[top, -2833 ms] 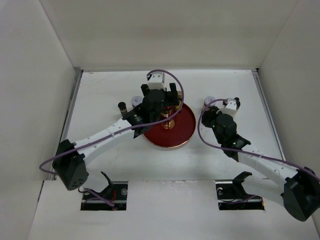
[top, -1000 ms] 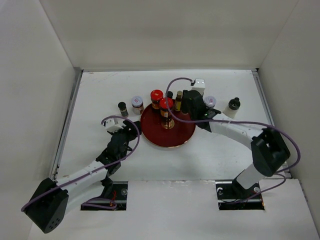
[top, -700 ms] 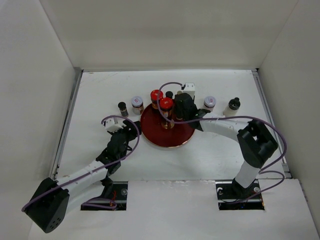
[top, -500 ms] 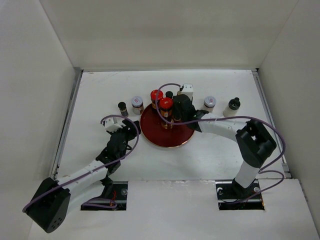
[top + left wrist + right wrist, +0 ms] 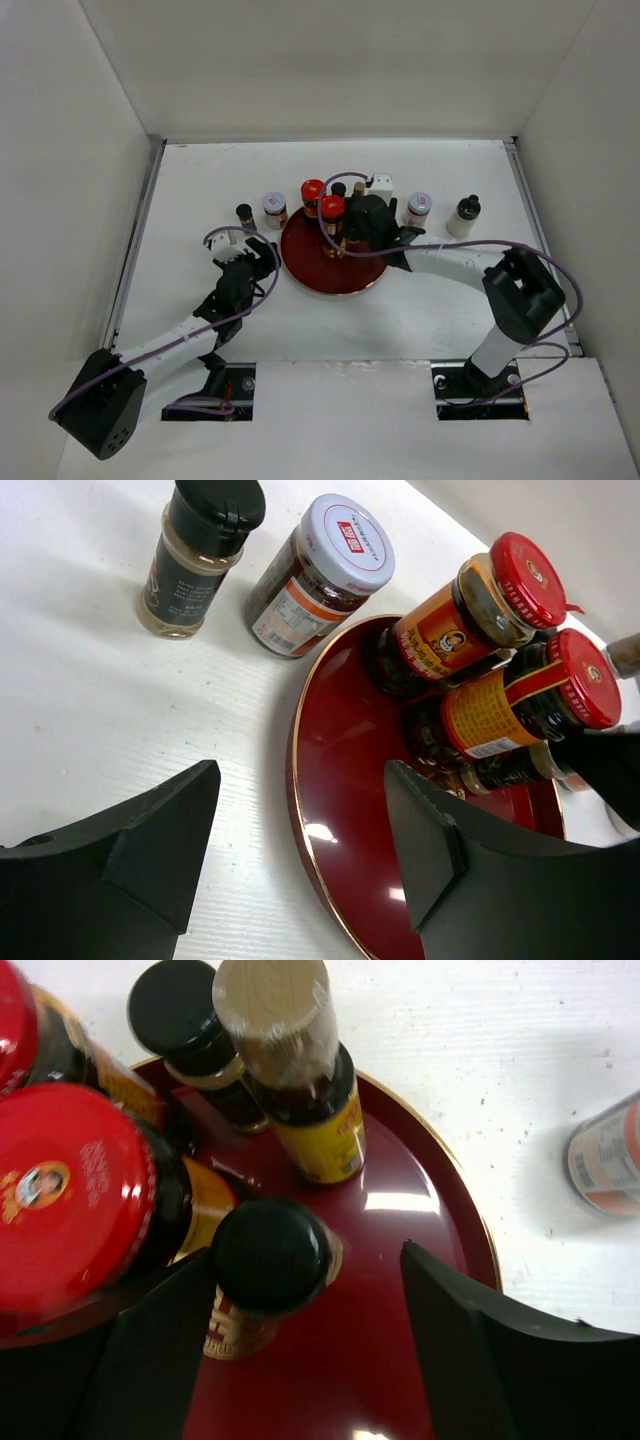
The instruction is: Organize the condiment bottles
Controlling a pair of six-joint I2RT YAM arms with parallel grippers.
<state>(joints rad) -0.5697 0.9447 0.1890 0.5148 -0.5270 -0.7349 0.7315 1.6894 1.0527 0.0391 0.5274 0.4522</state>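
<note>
The condiment bottles are split between the round dark-red tray and the table. On the tray stand two red-capped jars, a slim amber bottle, a black-capped bottle and a small black-capped bottle. My right gripper is open around that small bottle, which stands by the left finger with a gap to the right finger. My left gripper hangs open and empty over the tray's left rim.
On the table left of the tray stand a black-capped bottle and a white-lidded jar. To its right are another white-lidded jar and a white-bodied bottle. White walls enclose the table on three sides.
My right gripper moved left over the tray with the small black-capped bottle, and its jaws have now opened off it. The left arm has moved left and down to the tray's left rim.
</note>
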